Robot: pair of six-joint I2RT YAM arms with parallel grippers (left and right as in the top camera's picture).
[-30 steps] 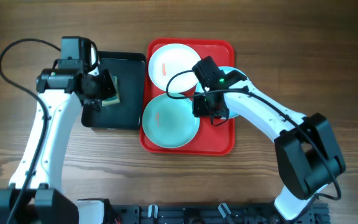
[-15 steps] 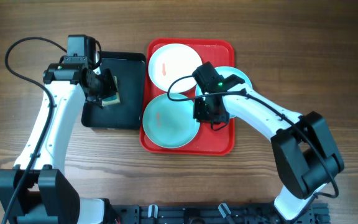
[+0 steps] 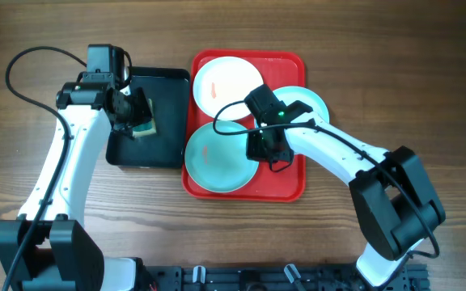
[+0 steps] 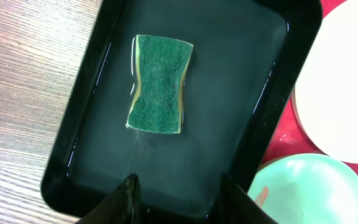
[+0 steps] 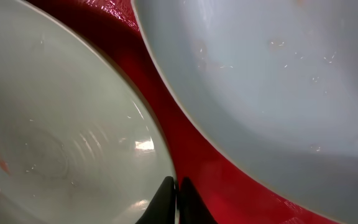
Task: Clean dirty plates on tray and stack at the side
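Observation:
The red tray (image 3: 285,182) holds three plates: a white plate (image 3: 221,85) with orange smears at the back left, a light blue plate (image 3: 217,158) at the front left, and a second light blue plate (image 3: 312,100) at the right, partly under my right arm. My right gripper (image 3: 257,149) is shut on the right rim of the front light blue plate (image 5: 55,124), one finger inside the rim and one over the tray (image 5: 194,146). My left gripper (image 4: 182,199) is open and empty above the black tray.
A black tray (image 3: 168,145) left of the red tray holds a green sponge (image 4: 159,84). Another pale plate (image 5: 260,74) lies close beside the gripped one. Bare wooden table surrounds both trays.
My right gripper has moved down slightly and closed on the rim of the front light blue plate. My left arm shifted slightly, then held still.

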